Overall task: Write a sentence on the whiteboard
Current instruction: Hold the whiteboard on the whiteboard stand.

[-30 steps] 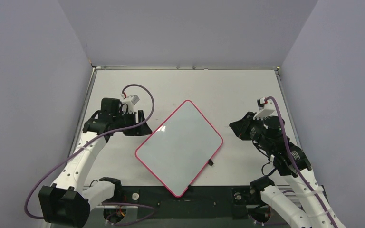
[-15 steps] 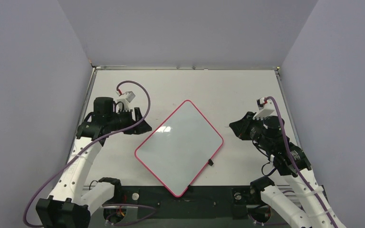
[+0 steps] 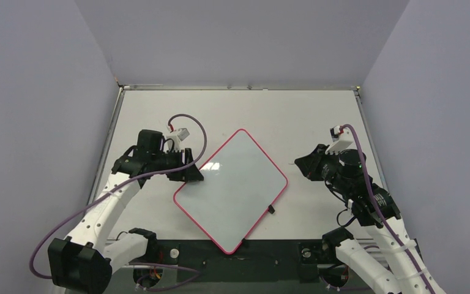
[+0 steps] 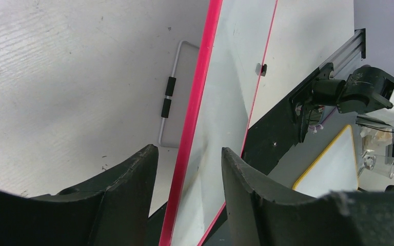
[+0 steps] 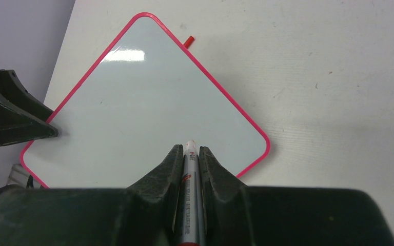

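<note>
- Whiteboard: you have the small, flat, glossy white whiteboard [image 3: 231,190] with its thin red-pink rim and rounded corners propped at a tilt on the grey-white tabletop [image 3: 281,116]. It is turned corner-on like a diamond, and its nearest corner reaches over the black strip by the arm bases.
- Board face: it is white, with a bright glare patch close to the upper-left edge.
- Left tool: your left tool [image 3: 190,173] sits at the whiteboard's upper-left edge. Its black fingers [image 4: 133,174] are spread, and in the left wrist view the red-pink rim runs between them. You cannot tell whether either finger touches the rim.
- Right tool: your right tool [image 3: 306,165] is off the whiteboard's right corner, apart from the rim. It is pinching a slim grey marker [image 5: 190,171] with red lettering and a white tip.
- Marker tip: it points toward the whiteboard. In the right wrist view it shows against the board face near the right corner, but is not touching it.
- Wire loop: a thin metal wire loop with two black sleeves [image 4: 166,97] lies on the tabletop beside the whiteboard's rim.
- Black tab: a small black tab [image 3: 271,209] sits against the whiteboard's lower-right edge.
- Red piece: a tiny red piece [image 5: 189,40] lies just outside the rim near the whiteboard's far corner.
</note>
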`<state>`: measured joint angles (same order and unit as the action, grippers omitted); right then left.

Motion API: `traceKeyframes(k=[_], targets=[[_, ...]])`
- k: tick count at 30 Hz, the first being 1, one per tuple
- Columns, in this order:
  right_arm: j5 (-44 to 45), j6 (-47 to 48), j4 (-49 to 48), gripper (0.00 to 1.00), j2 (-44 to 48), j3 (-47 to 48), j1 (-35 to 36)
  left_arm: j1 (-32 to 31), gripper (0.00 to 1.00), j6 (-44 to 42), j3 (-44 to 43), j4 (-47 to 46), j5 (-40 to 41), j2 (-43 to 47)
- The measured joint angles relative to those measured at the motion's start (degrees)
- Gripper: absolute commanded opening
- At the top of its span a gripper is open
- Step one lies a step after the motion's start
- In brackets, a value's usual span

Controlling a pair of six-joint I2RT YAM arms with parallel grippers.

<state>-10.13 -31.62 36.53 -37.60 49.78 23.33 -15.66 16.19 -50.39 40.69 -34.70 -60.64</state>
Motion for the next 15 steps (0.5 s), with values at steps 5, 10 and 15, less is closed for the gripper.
traceKeyframes(k=[5,10,15], targets=[[-0.2,0.0,0.0,0.00,0.0,0.0,0.0,-0.2,0.41,0.0,0.1,-0.7,-2.1,-1.1],[-0.4,0.0,0.0,0.00,0.0,0.0,0.0,-1.2,0.41,0.7,1.1,-2.5,-5.1,-2.3],[-0.5,0.0,0.0,0.00,0.0,0.0,0.0,-2.5,0.23,1.1,1.3,-4.2,-6.3,-4.9]])
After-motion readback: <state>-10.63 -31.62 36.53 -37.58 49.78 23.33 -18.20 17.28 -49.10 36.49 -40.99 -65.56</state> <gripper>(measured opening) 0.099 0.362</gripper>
